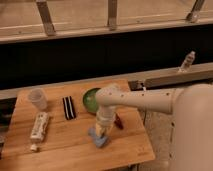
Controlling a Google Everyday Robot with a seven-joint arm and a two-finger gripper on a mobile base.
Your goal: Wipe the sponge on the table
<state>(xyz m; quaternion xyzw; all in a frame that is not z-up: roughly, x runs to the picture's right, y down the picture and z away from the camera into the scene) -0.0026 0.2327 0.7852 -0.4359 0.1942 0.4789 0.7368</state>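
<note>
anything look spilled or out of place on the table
Nothing stands out. No spill shows on the table, the cup stands upright, and the gripper presses the sponge down near the front edge.

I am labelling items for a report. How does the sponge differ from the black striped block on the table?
The sponge is light blue; the block is black with pale stripes. The sponge lies near the front edge under the end effector, which grips it; the block lies free and untouched, further back. Both are small rectangular things on the table.
</note>
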